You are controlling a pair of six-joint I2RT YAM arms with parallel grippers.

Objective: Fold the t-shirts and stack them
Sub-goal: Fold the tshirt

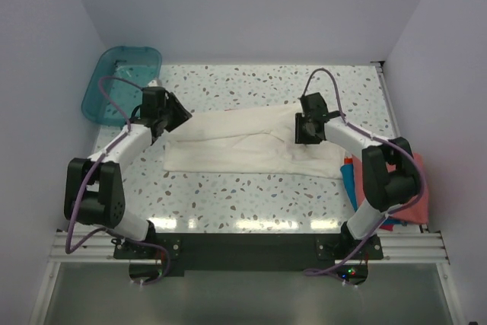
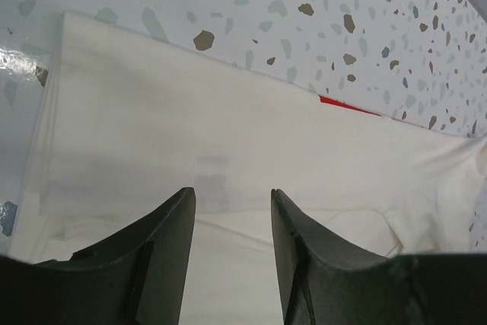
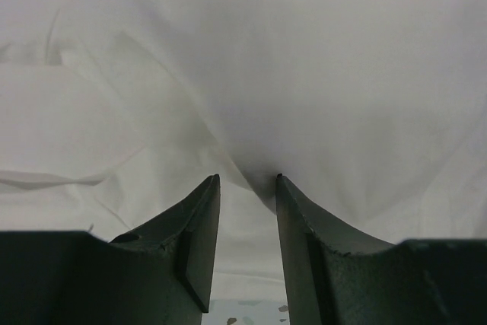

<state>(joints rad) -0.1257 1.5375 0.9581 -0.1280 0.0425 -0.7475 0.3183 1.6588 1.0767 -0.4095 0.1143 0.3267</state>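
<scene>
A white-walled booth encloses a speckled terrazzo table (image 1: 251,188), and the cream-white t-shirt (image 1: 236,142) lies spread across its middle, already narrowed to a long band. The salmon-red t-shirt (image 1: 415,195) and the blue t-shirt (image 1: 348,179) lie bunched at the table's right edge, and a teal plastic tub (image 1: 122,74) stands at the far left.

The left gripper (image 2: 232,192) hangs over the band's left end with its fingers parted and nothing between them. The right gripper (image 3: 247,179) has its fingers parted over a ridge of cream cloth, with creases running into the gap.

The step looks like a fold across the band. It would go best if the left fingers caught every layer at the edge and both ends rose level, so the halves meet squarely.

The shirt's print shows only as a red sliver in the left wrist view. The right fingers hold no cloth yet. The right arm covers part of the coloured shirts.
</scene>
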